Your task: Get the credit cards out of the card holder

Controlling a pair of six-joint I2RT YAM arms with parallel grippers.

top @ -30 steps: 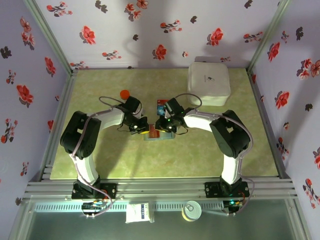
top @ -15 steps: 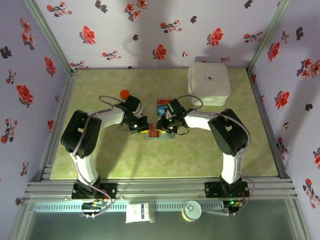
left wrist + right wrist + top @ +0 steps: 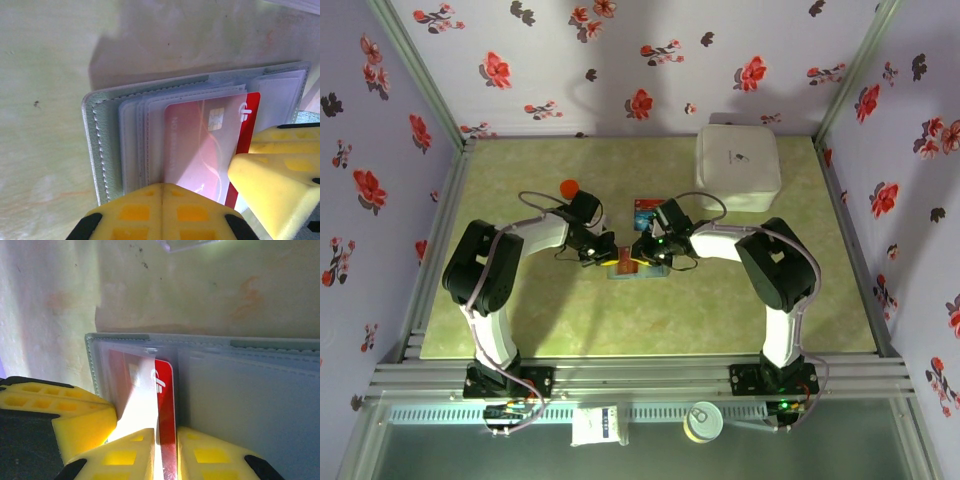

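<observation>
The grey-blue card holder [image 3: 638, 270] lies open on the table between both arms. A red credit card [image 3: 165, 385] sits half out of its clear sleeve [image 3: 200, 145]. My right gripper [image 3: 167, 432] is closing on the card's exposed red edge, one finger on each side. My left gripper [image 3: 161, 186] is shut, its joined tips pressing down on the holder's left panel [image 3: 107, 145] beside the card. From above, the left gripper [image 3: 608, 255] and right gripper [image 3: 642, 255] meet over the holder. A blue credit card [image 3: 643, 207] lies flat on the table just beyond them.
A large white square box [image 3: 738, 165] stands at the back right. A small orange-red object [image 3: 569, 187] lies behind the left arm. A clear plastic piece [image 3: 190, 244] lies just past the holder. Flowered walls close in the green table [image 3: 720, 310].
The right gripper's jaws have narrowed onto the red card's edge. Both arms stay almost still over the holder.
</observation>
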